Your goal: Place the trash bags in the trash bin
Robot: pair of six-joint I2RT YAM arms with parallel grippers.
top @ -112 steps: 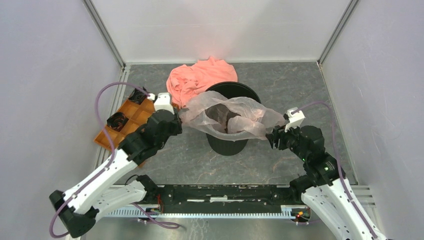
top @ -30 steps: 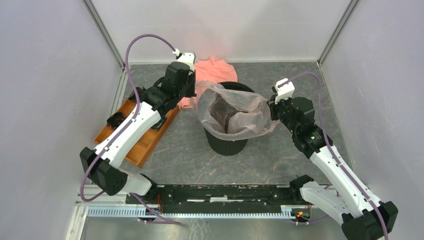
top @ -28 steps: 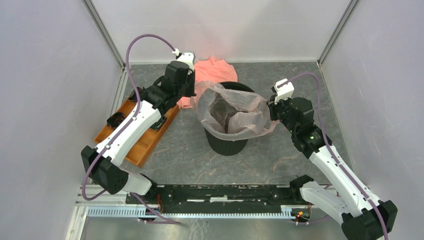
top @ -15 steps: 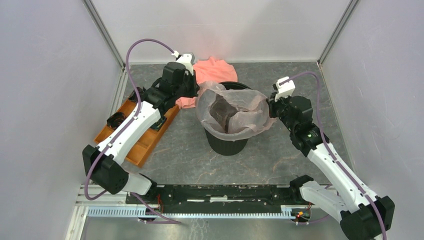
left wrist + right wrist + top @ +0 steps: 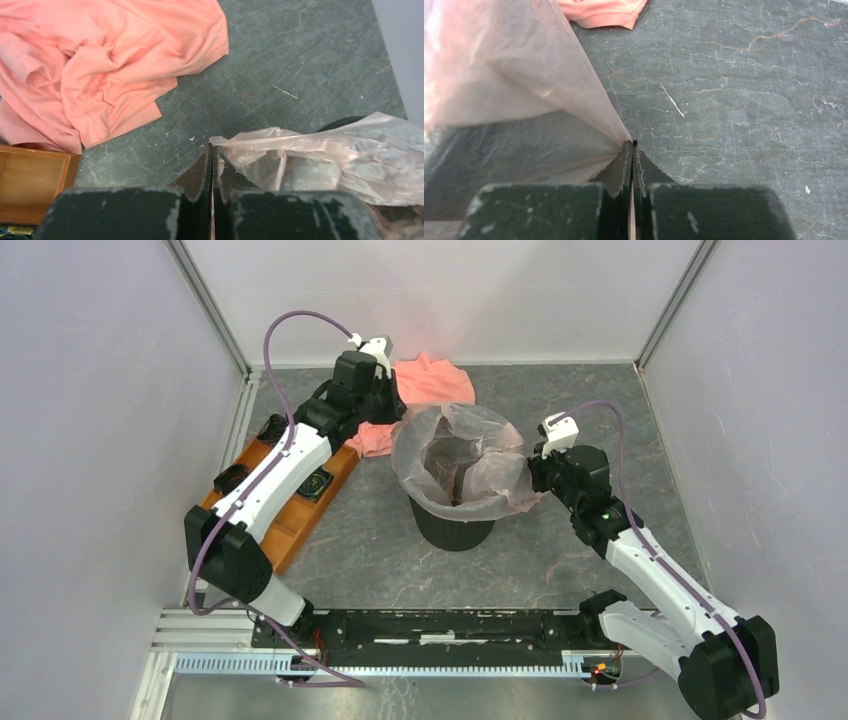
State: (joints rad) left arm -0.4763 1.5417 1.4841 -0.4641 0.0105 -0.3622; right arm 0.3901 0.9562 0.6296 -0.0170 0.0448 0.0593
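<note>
The pale pink translucent trash bag [image 5: 462,458] is spread open over the mouth of the round black trash bin [image 5: 455,524] in the middle of the table. My left gripper [image 5: 392,423] is at the bin's back-left rim, shut on the bag's edge [image 5: 280,147], with the film pinched between the tips [image 5: 211,150]. At the bin's right side my right gripper [image 5: 533,468] is shut on the opposite edge of the bag [image 5: 519,80], the film running from its tips [image 5: 633,146] out to the left. Most of the bin's rim is hidden under the film.
A salmon-orange cloth [image 5: 420,390] lies crumpled behind the bin, by the left gripper; it also fills the upper left of the left wrist view [image 5: 95,60]. An orange compartment tray [image 5: 290,495] sits at the left under the left arm. Walls enclose the table on three sides.
Over the last second the left gripper moved right toward the bin's back rim and the right gripper moved down and left, both keeping hold of the bag. The bag's mouth has settled wider over the bin.
</note>
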